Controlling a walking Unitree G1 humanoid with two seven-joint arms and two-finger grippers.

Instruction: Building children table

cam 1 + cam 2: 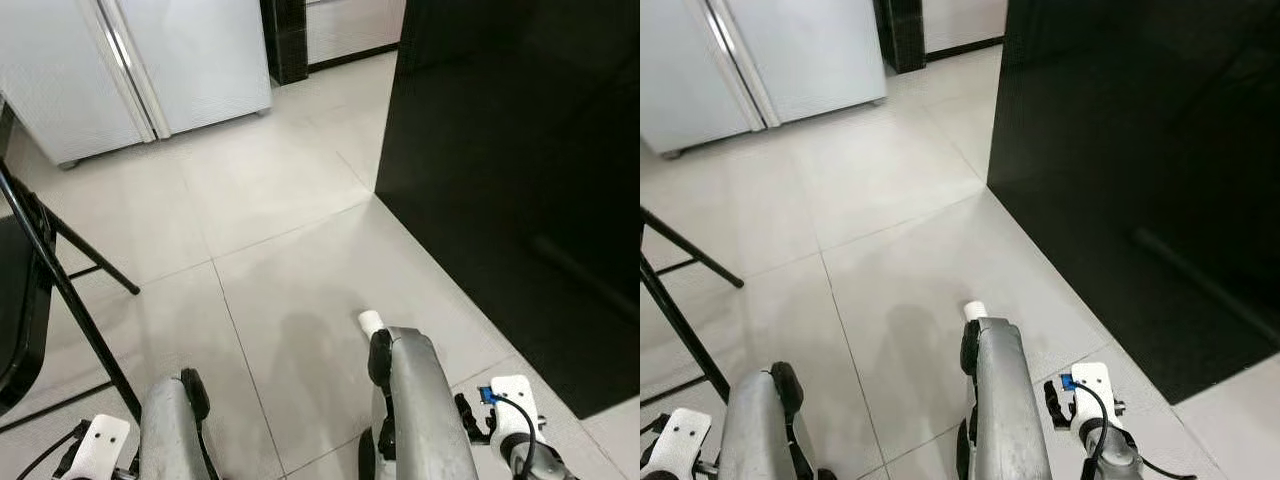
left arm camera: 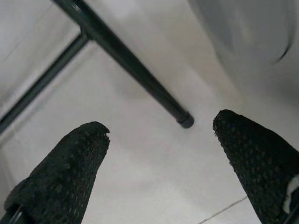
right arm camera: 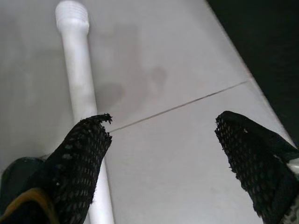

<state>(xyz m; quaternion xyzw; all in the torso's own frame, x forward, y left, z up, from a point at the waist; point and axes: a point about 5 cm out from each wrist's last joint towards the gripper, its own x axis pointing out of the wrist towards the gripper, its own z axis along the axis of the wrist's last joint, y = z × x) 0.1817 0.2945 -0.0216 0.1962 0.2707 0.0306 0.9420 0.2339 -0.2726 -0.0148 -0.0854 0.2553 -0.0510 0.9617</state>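
Tiled floor (image 1: 290, 250), white fridge (image 1: 130, 70) behind; both pincers, left (image 2: 159, 140) and right (image 3: 163, 140), wide open, empty; white tube (image 3: 79, 84) beside right finger

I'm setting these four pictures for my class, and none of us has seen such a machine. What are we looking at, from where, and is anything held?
A humanoid robot stands on a tiled floor. The two eye views come from its head, looking down past its silver legs. The two wrist views look along each gripper's black fingers. The left gripper is open above the floor, near a black chair leg. The right gripper is open too. A white table leg with a threaded end runs past one finger, not clamped between them.
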